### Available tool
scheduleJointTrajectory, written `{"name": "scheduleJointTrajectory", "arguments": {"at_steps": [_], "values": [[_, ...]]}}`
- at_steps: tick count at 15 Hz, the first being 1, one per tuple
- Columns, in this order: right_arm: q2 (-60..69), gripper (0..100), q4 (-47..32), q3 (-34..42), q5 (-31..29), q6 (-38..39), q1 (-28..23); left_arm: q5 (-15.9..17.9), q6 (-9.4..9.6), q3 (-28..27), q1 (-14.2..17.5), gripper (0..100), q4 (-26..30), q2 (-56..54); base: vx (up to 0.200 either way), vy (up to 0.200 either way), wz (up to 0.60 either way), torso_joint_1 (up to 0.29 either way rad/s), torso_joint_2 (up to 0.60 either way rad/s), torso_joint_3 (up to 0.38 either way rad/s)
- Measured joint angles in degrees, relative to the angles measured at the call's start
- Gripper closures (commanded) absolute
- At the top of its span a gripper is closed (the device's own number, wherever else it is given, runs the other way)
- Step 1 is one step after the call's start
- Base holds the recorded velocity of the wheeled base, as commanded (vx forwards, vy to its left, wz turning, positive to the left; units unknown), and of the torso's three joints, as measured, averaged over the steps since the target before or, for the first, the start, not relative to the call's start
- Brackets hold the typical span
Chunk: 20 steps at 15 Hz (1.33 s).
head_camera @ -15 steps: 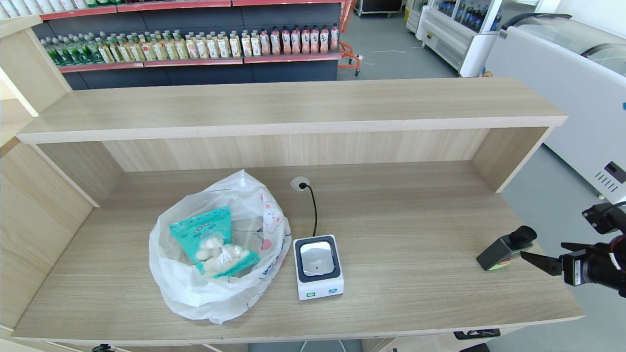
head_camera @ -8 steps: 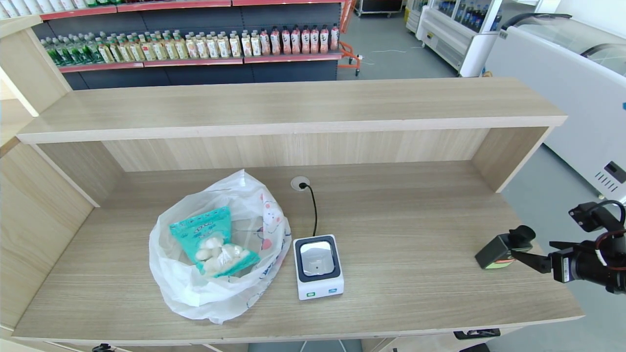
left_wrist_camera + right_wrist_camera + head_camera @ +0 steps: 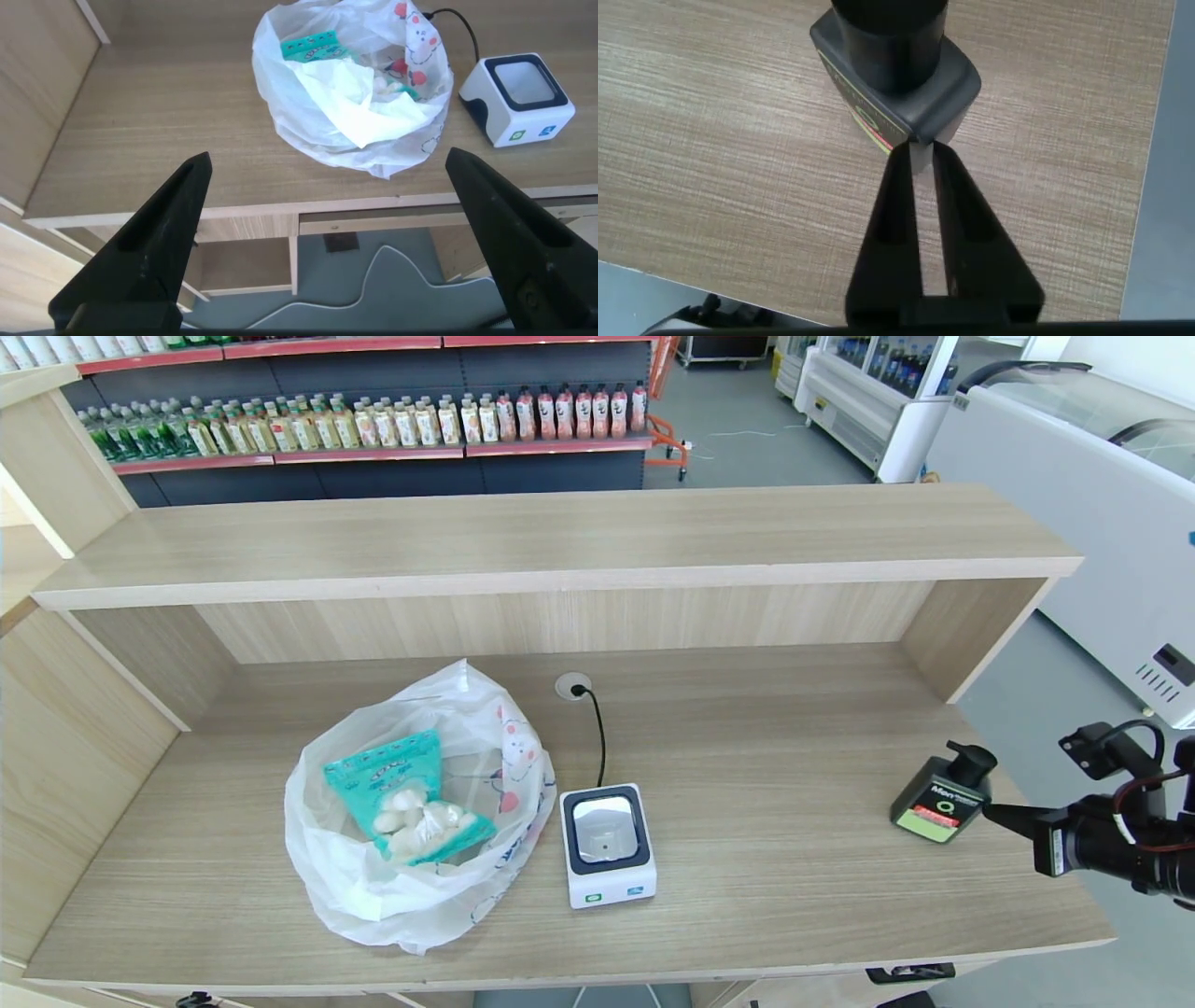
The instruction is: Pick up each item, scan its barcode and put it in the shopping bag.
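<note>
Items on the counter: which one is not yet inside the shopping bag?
The dark pump bottle, standing upright beside the right gripper. The teal packet already lies inside the shopping bag.

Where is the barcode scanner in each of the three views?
Head view: barcode scanner at centre, beside the shopping bag.
Left wrist view: barcode scanner beside the bag, near the counter's front edge.
Right wrist view: not in it; the pump bottle is.
Shared landmark: the wooden counter.
</note>
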<state>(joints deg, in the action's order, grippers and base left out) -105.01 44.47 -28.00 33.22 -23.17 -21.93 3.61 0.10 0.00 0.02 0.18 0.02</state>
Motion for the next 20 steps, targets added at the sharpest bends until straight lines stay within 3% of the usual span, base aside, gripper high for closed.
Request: {"name": "scheduleJointTrajectory", "arguments": {"at_steps": [6,10,11,20], "values": [[0.41,100,0.09,0.39,-0.02,-0.88,1.73,0.00,0.00,0.00,0.02,0,0.00,0.00,0.000,0.000,0.00,0.000,0.00,0.000],[1.76,100,-0.20,0.50,-0.05,-7.62,1.84,0.00,0.00,0.00,0.00,0,0.00,0.00,0.000,0.000,0.00,0.000,0.00,0.000],[2.23,0,-0.30,0.59,-0.02,-9.50,1.67,-0.02,0.00,0.00,0.00,0,0.00,0.00,0.000,0.000,0.00,0.000,0.00,0.000],[1.93,0,-1.12,-0.79,0.69,-12.21,-1.72,0.00,0.00,0.00,0.02,0,-0.02,0.00,0.000,0.000,0.00,0.000,0.00,0.000]]}}
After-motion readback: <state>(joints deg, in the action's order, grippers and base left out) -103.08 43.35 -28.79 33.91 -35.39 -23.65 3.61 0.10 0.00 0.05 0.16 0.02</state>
